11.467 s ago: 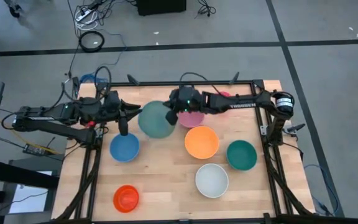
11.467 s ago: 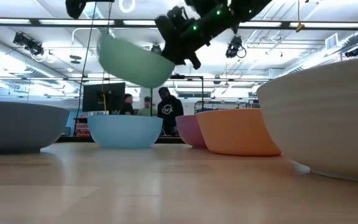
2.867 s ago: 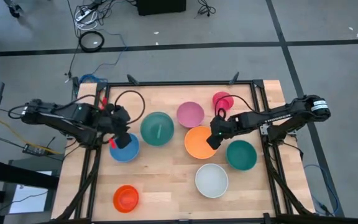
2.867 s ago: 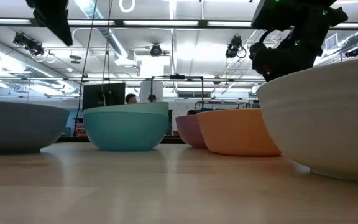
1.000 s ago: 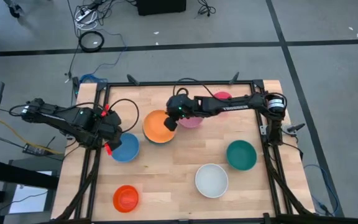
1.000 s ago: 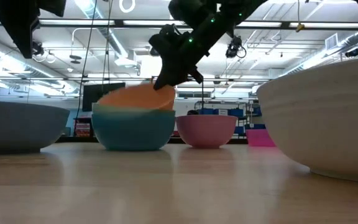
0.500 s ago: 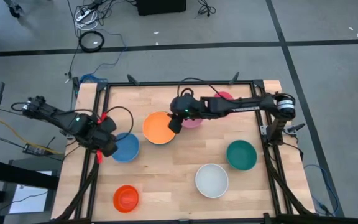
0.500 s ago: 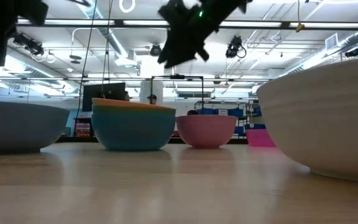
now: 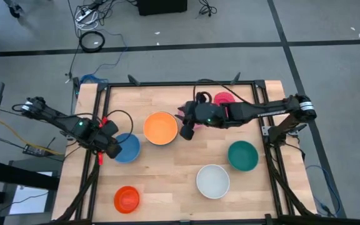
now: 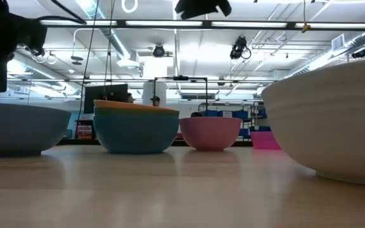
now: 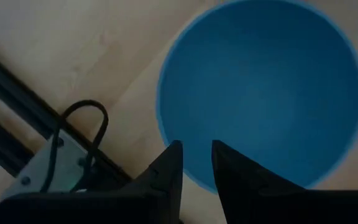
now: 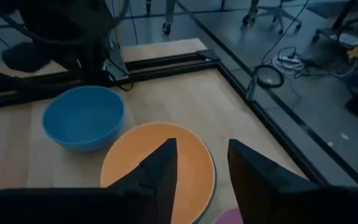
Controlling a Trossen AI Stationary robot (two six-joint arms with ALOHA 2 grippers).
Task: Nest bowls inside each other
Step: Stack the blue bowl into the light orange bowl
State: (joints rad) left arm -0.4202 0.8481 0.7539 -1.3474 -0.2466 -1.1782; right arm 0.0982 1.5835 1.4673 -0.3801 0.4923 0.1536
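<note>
**Orange bowl dropped in, right arm pulling clear**

Near the table's middle, the orange bowl now sits nested in the teal bowl; the low view shows its orange rim just above the teal wall. The right gripper hangs just beside that stack, toward the pink bowl, fingers apart and empty: released. The left gripper hovers over the near edge of the blue bowl, fingers parted with a narrow gap, holding nothing.

Step in hand, as I judge it: the orange placement is done and the right arm is between bowls. The next move calls for choosing a bowl smaller than the orange one; the blue looks the likely fit, needing a pinch on its rim and a lift over the stack.

Loose on the table: magenta bowl at the back, green bowl at right, white bowl in front of it, red-orange bowl at front left.

Against a second ago: the orange bowl was then tilted in the right gripper's grip over the stack; now it lies level and let go, and the gripper has drawn away to the right.
</note>
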